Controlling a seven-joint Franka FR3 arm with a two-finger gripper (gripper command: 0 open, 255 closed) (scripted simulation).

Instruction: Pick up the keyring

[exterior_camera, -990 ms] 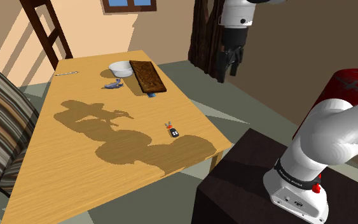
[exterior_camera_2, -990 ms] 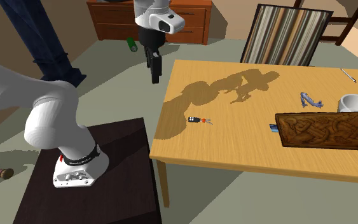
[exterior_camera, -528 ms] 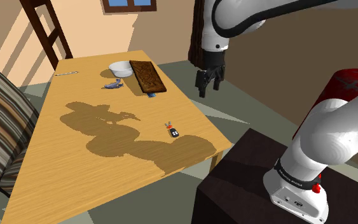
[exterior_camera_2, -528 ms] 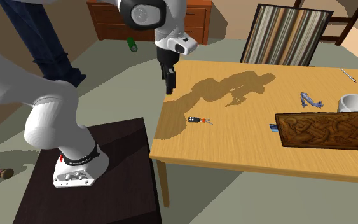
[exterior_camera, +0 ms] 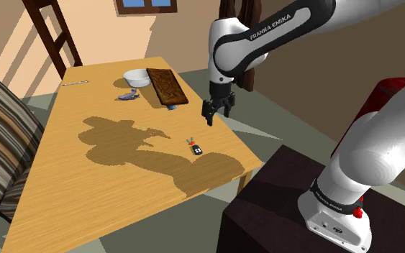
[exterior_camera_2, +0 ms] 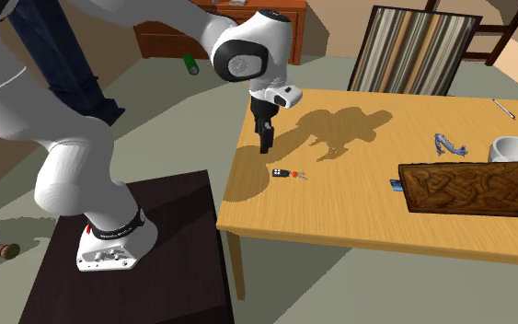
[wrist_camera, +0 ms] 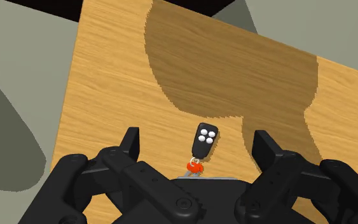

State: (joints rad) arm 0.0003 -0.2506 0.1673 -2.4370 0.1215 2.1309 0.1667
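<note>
On the table [exterior_camera: 85, 187] near the stand-side edge, the keyring [wrist_camera: 204, 141] lies flat below my gripper [exterior_camera: 209, 118], whose fingers are spread and empty, its long axis crossing their closing line, favouring straight descent.

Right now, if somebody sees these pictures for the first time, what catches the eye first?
A big white arm bends over the wooden table, its black gripper open above a small keyring with a black fob. At the table's far end in the shoulder view lie a carved brown board and a white bowl.
</note>
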